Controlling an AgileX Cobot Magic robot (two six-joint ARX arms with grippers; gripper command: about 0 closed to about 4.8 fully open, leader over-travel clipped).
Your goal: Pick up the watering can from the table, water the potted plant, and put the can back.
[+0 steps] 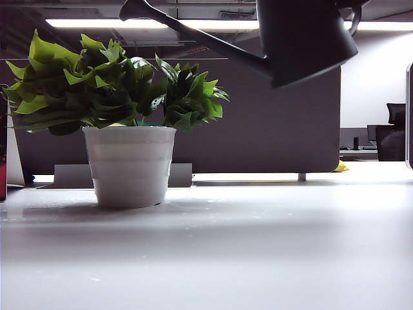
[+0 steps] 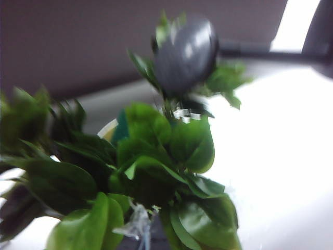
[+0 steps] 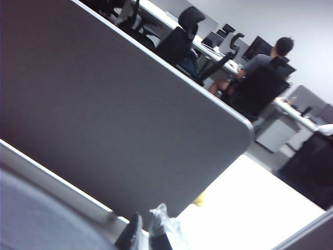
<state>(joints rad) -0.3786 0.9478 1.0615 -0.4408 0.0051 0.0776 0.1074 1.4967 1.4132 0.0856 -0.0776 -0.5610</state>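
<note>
Currently airborne: watering can at upper right of the exterior view, clear of the table, tilted, spout tip above the potted plant. Pot upright on the table at left. Right gripper closed on the watering can – aimed at a grey partition (office desks beyond). Left gripper low among the leaves; view blurred, jaws shut on nothing. Spout end visible above the foliage there.

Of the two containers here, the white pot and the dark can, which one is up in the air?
The dark watering can: it hangs tilted above the table, while the white pot stands on it.
</note>
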